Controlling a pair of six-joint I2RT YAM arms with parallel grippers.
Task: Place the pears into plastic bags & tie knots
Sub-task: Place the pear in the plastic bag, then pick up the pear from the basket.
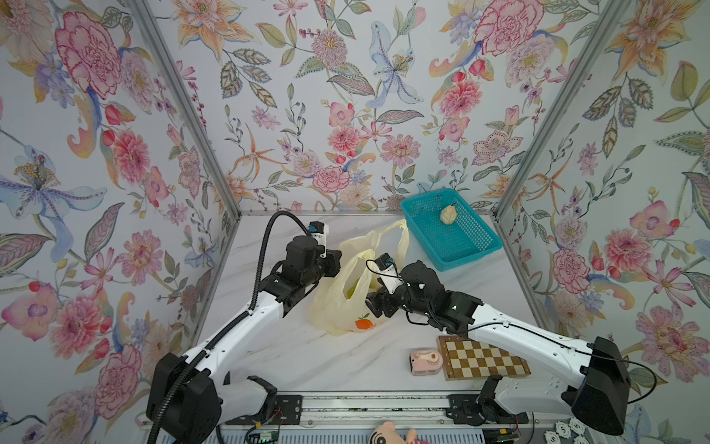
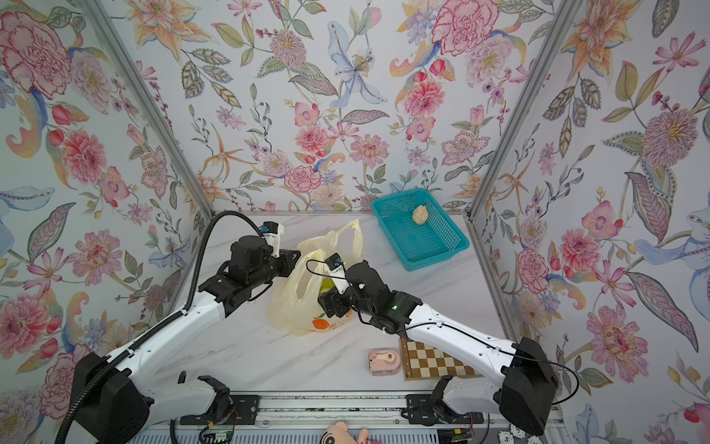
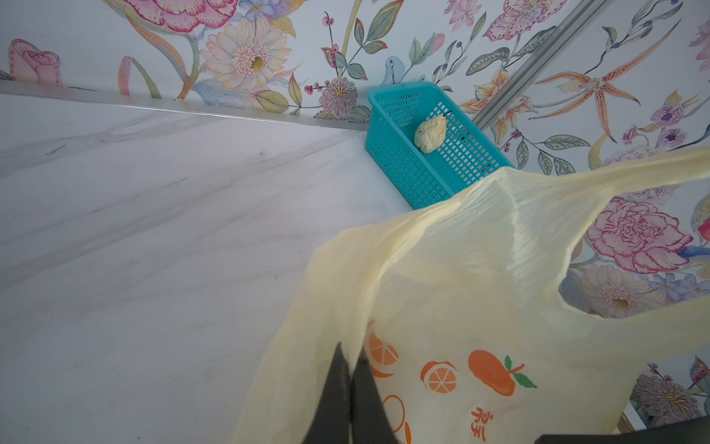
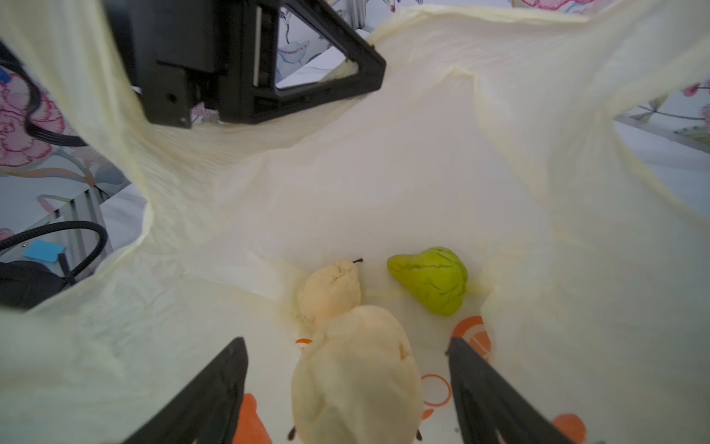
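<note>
The pale-yellow plastic bag (image 1: 334,307) (image 2: 292,307) with orange fruit prints stands open mid-table. My left gripper (image 3: 350,351) (image 1: 333,260) is shut on the bag's rim, holding it up. My right gripper (image 4: 345,342) (image 1: 370,303) reaches into the mouth, open. A cream pear (image 4: 357,380) lies between its fingers with a gap on each side. Deeper in the bag lie a second cream pear (image 4: 330,288) and a yellow-green pear (image 4: 432,278) (image 1: 355,288). Another cream pear (image 1: 448,215) (image 2: 420,214) (image 3: 430,128) lies in the teal basket.
The teal mesh basket (image 1: 461,250) (image 3: 407,169) sits at the back right corner by the wall. A chessboard (image 1: 484,359) and a small pink object (image 1: 424,361) lie front right, under my right arm. A plush toy (image 1: 392,432) pokes up at the front edge. Floral walls enclose three sides.
</note>
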